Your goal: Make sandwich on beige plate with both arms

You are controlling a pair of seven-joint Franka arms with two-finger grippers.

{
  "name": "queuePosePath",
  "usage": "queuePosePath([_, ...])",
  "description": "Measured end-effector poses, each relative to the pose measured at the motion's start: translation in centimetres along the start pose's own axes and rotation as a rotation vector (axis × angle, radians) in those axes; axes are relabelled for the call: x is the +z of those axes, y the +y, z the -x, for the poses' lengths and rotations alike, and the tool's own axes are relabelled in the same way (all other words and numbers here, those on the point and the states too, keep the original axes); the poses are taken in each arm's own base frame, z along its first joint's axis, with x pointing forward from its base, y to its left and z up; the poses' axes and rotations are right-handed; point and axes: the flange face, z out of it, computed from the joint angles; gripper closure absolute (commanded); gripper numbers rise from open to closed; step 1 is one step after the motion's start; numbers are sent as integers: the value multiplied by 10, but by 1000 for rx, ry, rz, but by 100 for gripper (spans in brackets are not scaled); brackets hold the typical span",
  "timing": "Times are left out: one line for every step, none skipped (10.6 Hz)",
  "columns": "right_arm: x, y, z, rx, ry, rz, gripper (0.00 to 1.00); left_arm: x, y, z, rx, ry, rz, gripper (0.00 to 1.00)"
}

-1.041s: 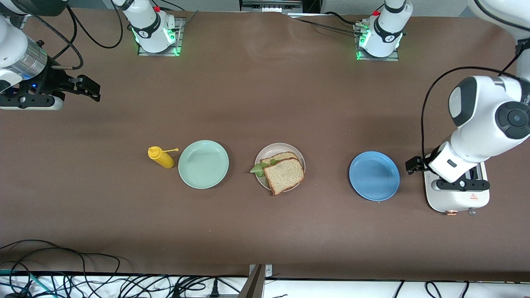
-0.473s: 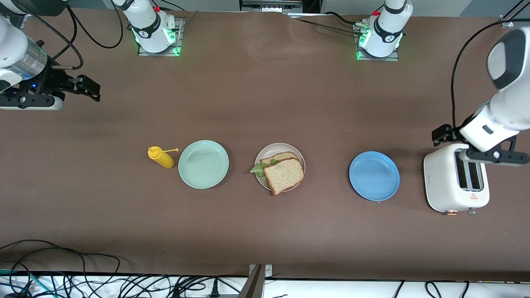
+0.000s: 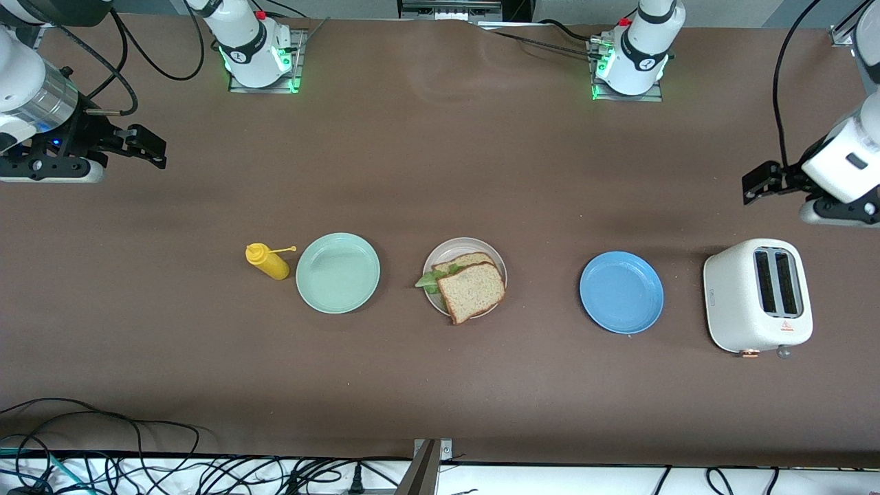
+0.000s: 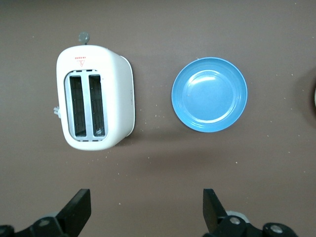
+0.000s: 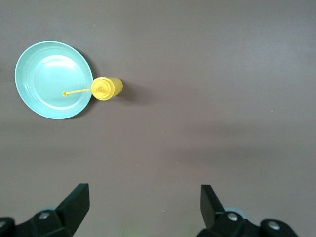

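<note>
The sandwich (image 3: 471, 291) lies on the beige plate (image 3: 448, 249) in the middle of the table: two brown-crusted slices stacked askew, with green lettuce (image 3: 429, 280) poking out toward the right arm's end. My left gripper (image 3: 759, 184) (image 4: 146, 203) hangs open and empty over bare tabletop at the left arm's end. My right gripper (image 3: 155, 148) (image 5: 143, 200) waits open and empty over bare tabletop at the right arm's end. Neither gripper touches anything.
A white two-slot toaster (image 3: 758, 295) (image 4: 96, 98) stands at the left arm's end, with a blue plate (image 3: 621, 291) (image 4: 209, 95) between it and the sandwich. A mint-green plate (image 3: 337, 272) (image 5: 44, 74) and a yellow squeeze bottle (image 3: 268, 261) (image 5: 106, 88) sit toward the right arm's end.
The left arm has swung up and away from over the toaster toward the table's end, leaving the toaster uncovered. The right arm and the sandwich have not moved.
</note>
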Motion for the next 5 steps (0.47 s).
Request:
queuePosePath([0,1,0,3,-1,-7,0,-9,2,8,-3,-5,20,0])
queuePosePath([0,3,0,7,-1,-9,0,-16,4,16,-4,-17,44,0])
queuePosePath([0,5,0,12,-1,-10,0,-23,5,24,-6,-26,70,0])
queuePosePath([0,6,0,13,-2,-11,0,-33,5,29,-10,-25,92,0])
queuePosePath([0,6,0,13,-2,-11,0,-46,5,33,-11,-19,106,0])
